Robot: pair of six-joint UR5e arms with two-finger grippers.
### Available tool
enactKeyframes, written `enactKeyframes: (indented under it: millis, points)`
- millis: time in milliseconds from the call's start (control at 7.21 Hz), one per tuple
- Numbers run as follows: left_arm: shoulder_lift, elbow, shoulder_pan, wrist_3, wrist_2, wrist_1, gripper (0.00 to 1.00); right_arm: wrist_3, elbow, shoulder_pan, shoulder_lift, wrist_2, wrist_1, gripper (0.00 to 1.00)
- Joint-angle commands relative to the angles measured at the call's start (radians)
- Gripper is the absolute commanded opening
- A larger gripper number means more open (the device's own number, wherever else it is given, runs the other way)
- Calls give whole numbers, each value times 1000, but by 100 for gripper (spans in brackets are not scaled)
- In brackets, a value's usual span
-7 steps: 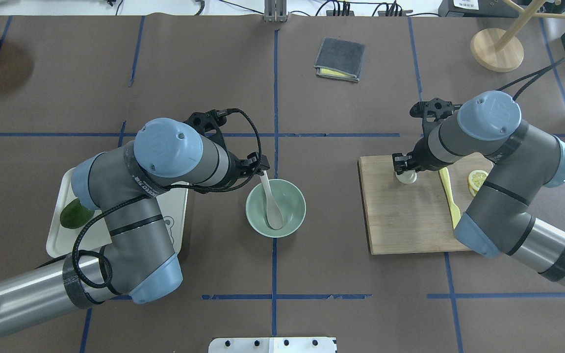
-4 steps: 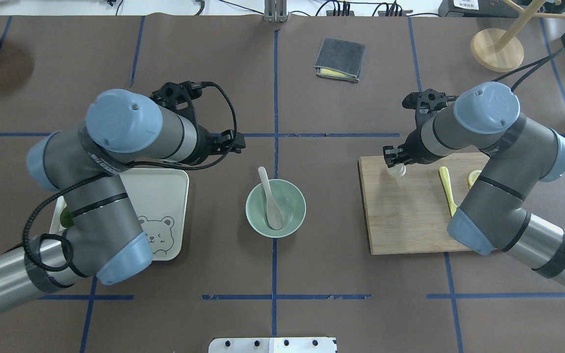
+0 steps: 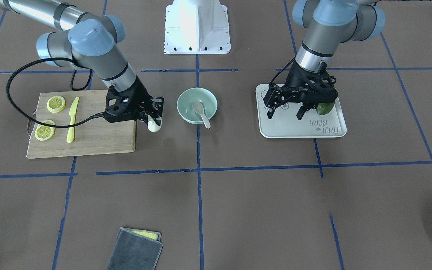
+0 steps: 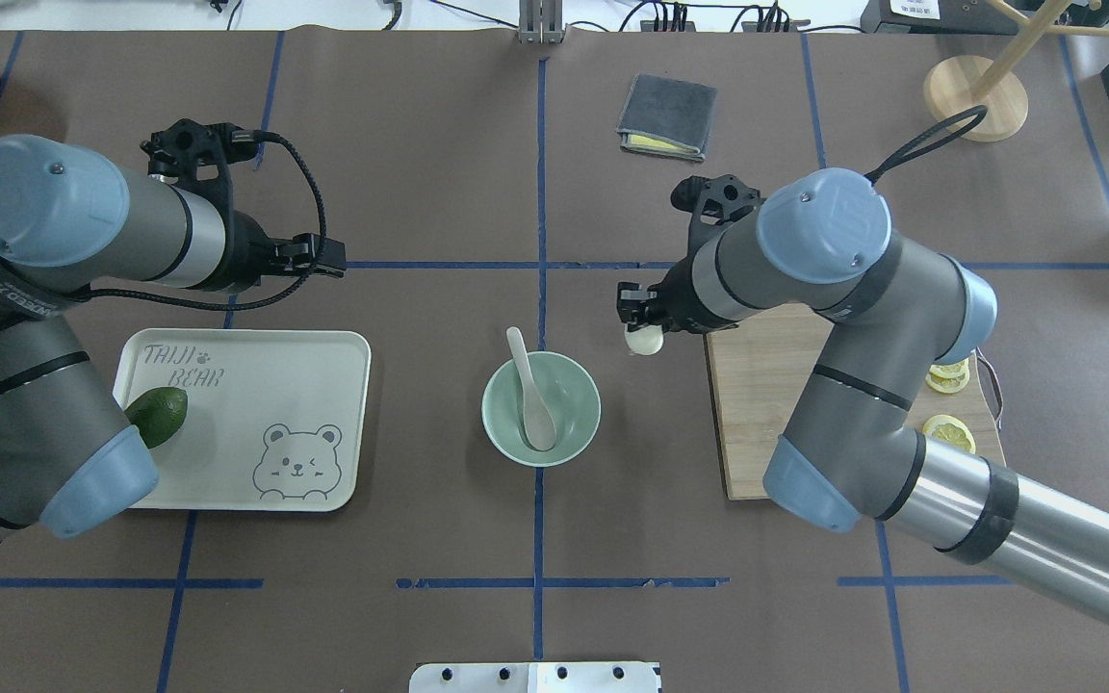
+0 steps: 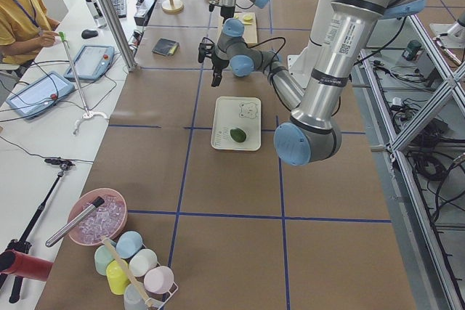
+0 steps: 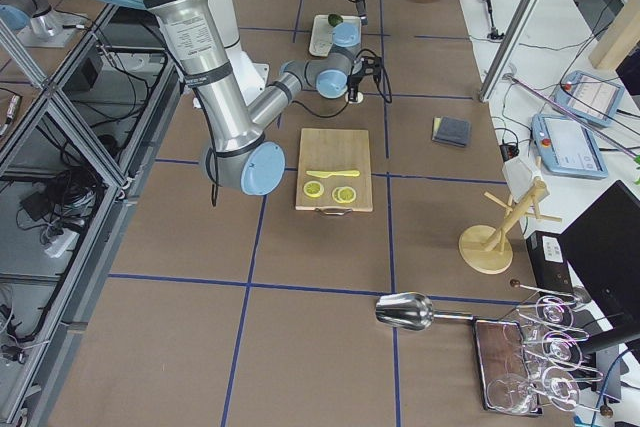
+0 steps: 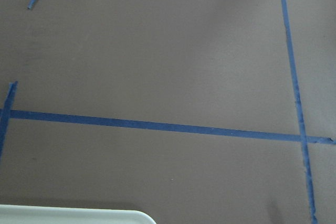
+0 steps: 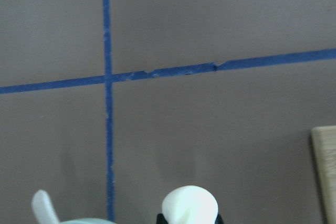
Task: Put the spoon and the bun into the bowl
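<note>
Over on the left, the left gripper point(image 3: 284, 113) is hanging in the air by the white tray point(image 4: 227, 452). Its jaws are standing wide apart with nothing between them. The tray is lying flat on the brown table point(image 4: 420, 144) and is showing a drawn bear face. A green avocado point(image 4: 158, 416) is resting on the end of the tray away from the bowl. In the middle, the pale green bowl point(image 4: 576, 395) is sitting on a blue tape line, well apart from the tray. The white spoon point(image 4: 530, 390) is lying inside the bowl, with its scoop down in the bottom. Its handle is leaning on the rim and poking out over the far side. Just to the right of the bowl, the right gripper point(image 3: 155, 120) is pointing down. Its jaws are squeezing the small white bun point(image 4: 645, 341) from both sides. The bun is hanging between the bowl and the wooden board point(image 4: 757, 404), near the board's edge, and it is not over the bowl yet. Further right, a yellow knife point(image 3: 71, 120) is lying on the board. Three lemon slices point(image 3: 56, 104) are lying beside the knife.
</note>
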Motion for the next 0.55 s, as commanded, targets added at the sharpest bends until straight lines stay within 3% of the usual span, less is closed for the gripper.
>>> enactKeyframes:
  millis: [0,277,416]
  points:
    - [11,-2,-12,22,-5,0,100,108,0,-83,68,-51,3,37]
    - [9,-1,-12,22,-2,0,100,118,-4,-159,79,-103,12,41]
    - [9,-1,-13,22,0,0,100,122,-6,-166,79,-113,12,51]
